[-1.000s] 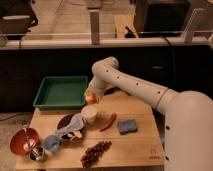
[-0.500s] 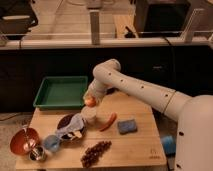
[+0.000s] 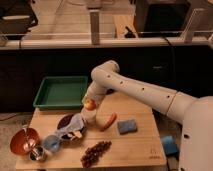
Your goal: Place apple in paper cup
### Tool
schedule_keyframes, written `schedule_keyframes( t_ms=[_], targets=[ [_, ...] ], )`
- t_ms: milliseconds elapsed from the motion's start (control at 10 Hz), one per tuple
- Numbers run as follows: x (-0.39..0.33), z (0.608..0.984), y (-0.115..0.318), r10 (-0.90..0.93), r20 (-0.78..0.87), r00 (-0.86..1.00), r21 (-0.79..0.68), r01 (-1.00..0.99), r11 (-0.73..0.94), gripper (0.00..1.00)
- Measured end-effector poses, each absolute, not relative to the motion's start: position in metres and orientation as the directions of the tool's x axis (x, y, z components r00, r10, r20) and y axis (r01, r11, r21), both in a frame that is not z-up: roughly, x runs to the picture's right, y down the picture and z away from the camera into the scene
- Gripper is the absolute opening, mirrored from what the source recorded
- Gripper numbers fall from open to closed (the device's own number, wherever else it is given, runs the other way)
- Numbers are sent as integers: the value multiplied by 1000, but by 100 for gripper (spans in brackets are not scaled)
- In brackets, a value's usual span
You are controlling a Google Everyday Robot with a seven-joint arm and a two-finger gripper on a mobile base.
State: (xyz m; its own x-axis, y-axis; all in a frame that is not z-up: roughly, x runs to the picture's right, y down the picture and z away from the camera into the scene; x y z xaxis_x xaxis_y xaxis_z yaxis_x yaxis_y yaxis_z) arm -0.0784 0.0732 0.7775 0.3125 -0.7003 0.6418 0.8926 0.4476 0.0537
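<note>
A robot arm reaches down over a wooden counter, its claw poised directly above the paper cup with the apple between its fingers, which are opening to release the fruit. The apple sits at the claw's tip, just above the cup's rim and apparently not yet inside it; whether its underside already touches the rim cannot be told from this angle.

The cup stands upright near the middle of the counter, at the edge of a dark plate partly covered by a blue-grey cloth. A long red-orange item lies just to the cup's right, with a blue sponge beyond it. A green tray sits at the back left, an orange-brown bowl and a small blue cup at the front left, and a bunch of dark grapes near the front edge.

The task appears to be at its closing step: the fruit is carried and lined up, and only the drop remains. The next move likely calls for keeping the apple centred over the mouth while the fingers finish opening. Since the apple is only a little narrower than the opening, any sideways offset could catch the rim and tip the light cup.
</note>
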Motion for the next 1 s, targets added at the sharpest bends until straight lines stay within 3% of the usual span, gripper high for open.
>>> schedule_keyframes(
  t_ms=[500, 600, 1000],
  targets=[
    [-84, 772, 75, -719, 630, 294, 59, 905, 422, 75],
    [-85, 772, 76, -721, 629, 291, 59, 907, 418, 79],
    [-85, 772, 76, -724, 626, 290, 59, 908, 414, 80]
  ],
)
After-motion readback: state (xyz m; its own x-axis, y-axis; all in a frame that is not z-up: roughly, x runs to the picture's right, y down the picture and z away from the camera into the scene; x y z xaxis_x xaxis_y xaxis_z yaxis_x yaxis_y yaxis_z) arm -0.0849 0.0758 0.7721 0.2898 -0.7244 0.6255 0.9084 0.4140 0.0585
